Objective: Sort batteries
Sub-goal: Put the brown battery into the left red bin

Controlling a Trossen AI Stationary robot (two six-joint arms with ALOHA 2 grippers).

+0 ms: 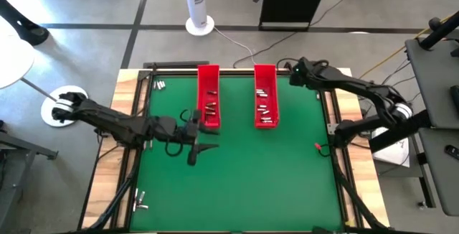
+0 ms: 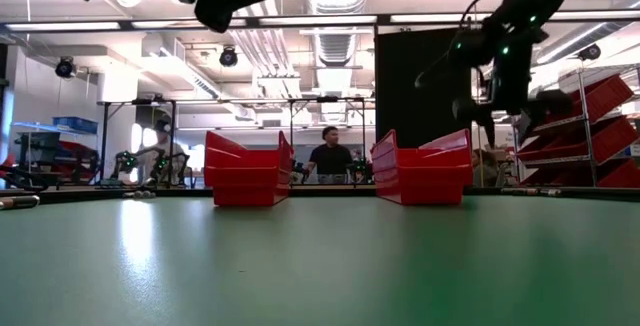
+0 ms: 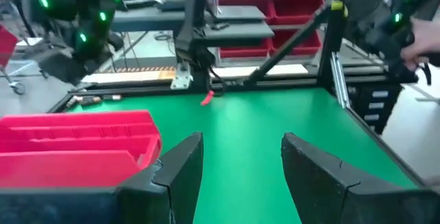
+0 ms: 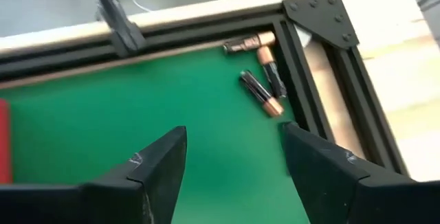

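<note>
Two long red trays [image 1: 208,83] [image 1: 265,83] stand side by side on the far half of the green mat, each with several small batteries [image 1: 210,108] [image 1: 267,110] lying in it. My left gripper [image 1: 204,132] [image 3: 240,162] hovers open just near of the left tray, pointing level toward the table's right, with nothing between its fingers. My right gripper [image 1: 292,72] [image 4: 234,159] hangs open, slanting down, over the mat's far right corner. Three loose batteries [image 4: 261,90] lie on the mat there against the black frame, beyond the fingertips.
More loose batteries lie at the mat's far left corner [image 1: 159,85] and on the mat at the near left [image 1: 140,202]. A small red item [image 1: 316,146] lies by the mat's right edge. A black frame [image 1: 333,119] borders the mat. People show beyond the table [image 2: 330,151].
</note>
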